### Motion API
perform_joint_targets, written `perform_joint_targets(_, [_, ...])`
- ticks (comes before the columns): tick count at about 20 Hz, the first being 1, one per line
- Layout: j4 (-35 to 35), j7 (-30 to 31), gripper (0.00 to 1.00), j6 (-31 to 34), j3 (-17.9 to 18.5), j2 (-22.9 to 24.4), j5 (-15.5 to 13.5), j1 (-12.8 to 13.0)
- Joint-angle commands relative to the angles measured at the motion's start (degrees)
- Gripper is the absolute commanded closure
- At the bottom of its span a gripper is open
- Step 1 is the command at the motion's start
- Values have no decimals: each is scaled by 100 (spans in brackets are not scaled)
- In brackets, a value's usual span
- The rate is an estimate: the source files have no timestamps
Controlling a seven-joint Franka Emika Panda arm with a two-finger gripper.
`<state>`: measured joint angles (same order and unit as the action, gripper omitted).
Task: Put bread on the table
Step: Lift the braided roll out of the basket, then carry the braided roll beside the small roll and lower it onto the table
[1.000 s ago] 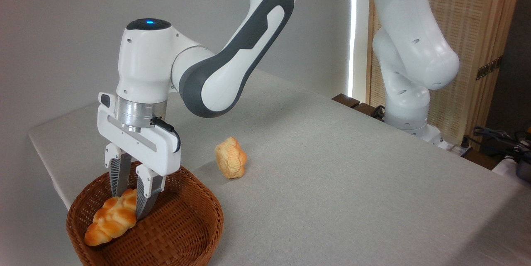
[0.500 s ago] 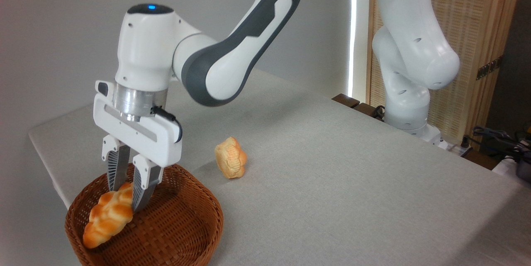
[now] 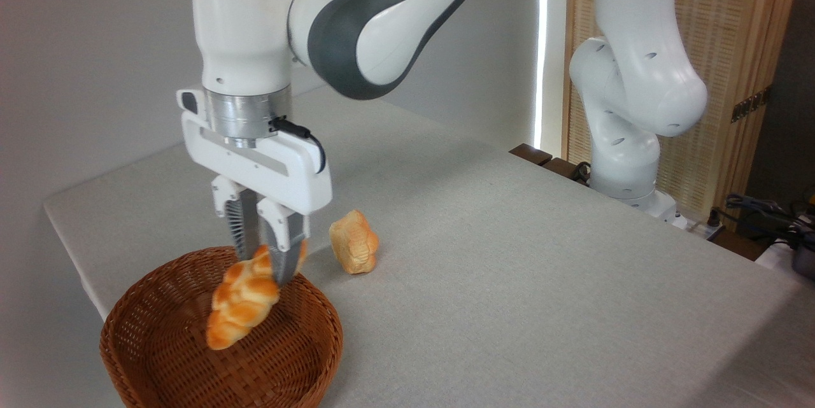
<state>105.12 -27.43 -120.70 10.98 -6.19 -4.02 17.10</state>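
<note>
Gripper clamps bread (blurred), upper end hidden behind fingers.

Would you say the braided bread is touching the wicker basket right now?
Apart. The camera view shows the bread hanging tilted from the closed gripper, its lower end above the basket floor.

one fixed camera, raised, near table corner
</note>
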Motion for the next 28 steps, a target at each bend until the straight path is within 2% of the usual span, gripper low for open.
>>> perform_joint_targets(1, [280, -954, 41, 748, 210, 451, 69, 13])
perform_joint_targets(3, [474, -1429, 41, 1065, 299, 697, 69, 13])
perform_joint_targets(7, [878, -1870, 40, 1645, 510, 1146, 60, 13])
perform_joint_targets(9, [1054, -2002, 31, 1934, 545, 1304, 60, 13])
perform_joint_targets(10, [1063, -1994, 18, 2102, 545, 1305, 60, 13])
perform_joint_targets(11, [1063, -1994, 0, 2138, 545, 1305, 68, 21])
perform_joint_targets(23, [1037, -1994, 0, 1910, 484, 1156, 51, 92])
perform_joint_targets(28, [950, -1985, 0, 1472, 492, 1191, 69, 92])
